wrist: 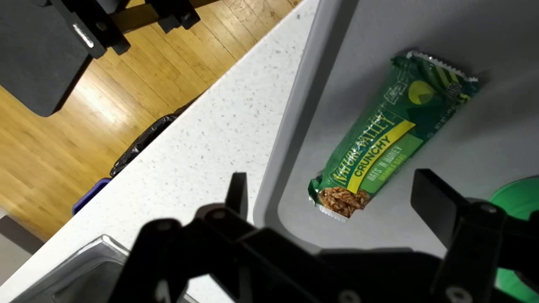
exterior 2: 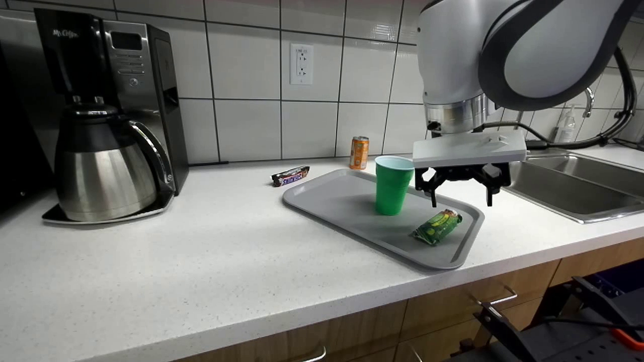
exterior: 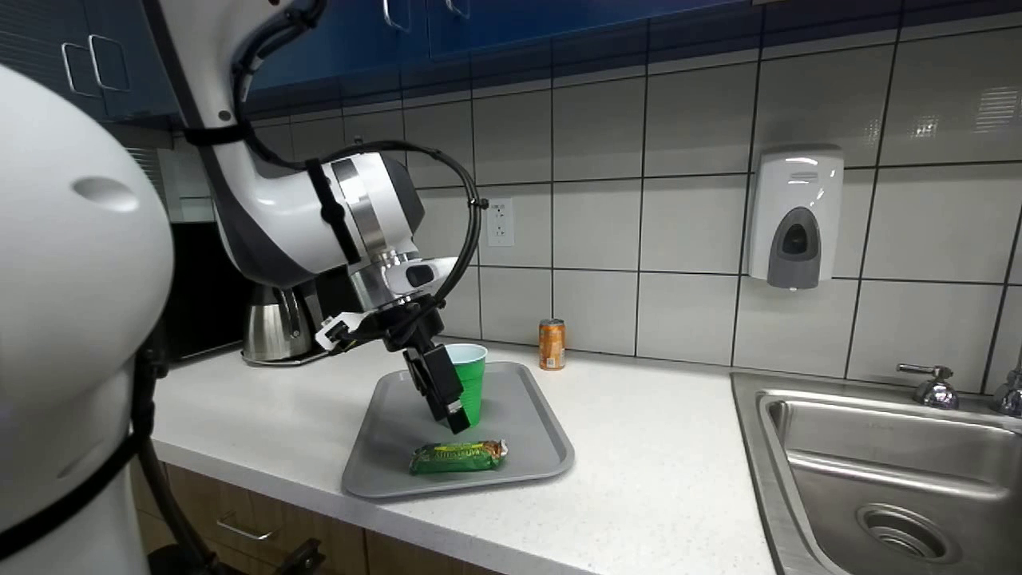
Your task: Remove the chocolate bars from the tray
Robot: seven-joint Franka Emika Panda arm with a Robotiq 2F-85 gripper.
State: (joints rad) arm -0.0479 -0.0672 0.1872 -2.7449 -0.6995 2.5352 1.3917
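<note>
Checking the tray (exterior 2: 342, 201), we find the Nature Valley Oats 'N Honey granola bar (wrist: 374, 134) lying flat on it, near one corner and clear of the raised rim (wrist: 294, 105). The pincer (exterior 2: 462, 200) stands above, its fingers (wrist: 433, 206) spread wide, holding nothing. A Snickers bar (exterior 2: 291, 176) rests on the surface (exterior 2: 201, 261) just beside the tray; we judge that only the granola bar remains to be removed.

Principal hazard: the green cup (exterior 2: 390, 190), upright on the same tray, near the granola bar. In the wrist view one finger shows just beside it; a descent off line could tip it. Second, the opposite finger shows against the surface outside the rim; lowered straight from there, it might strike the rim and shift the tray. Third, the granola bar lies aslant to the line of closing; we expect a pinch at this angle to twist it, or to catch only a crimped end and slip. Finally, the wrapper looks glossy and the tray sits near the surface's front edge, so a weak hold could drop the bar to the wooden floor (wrist: 189, 59).
</note>
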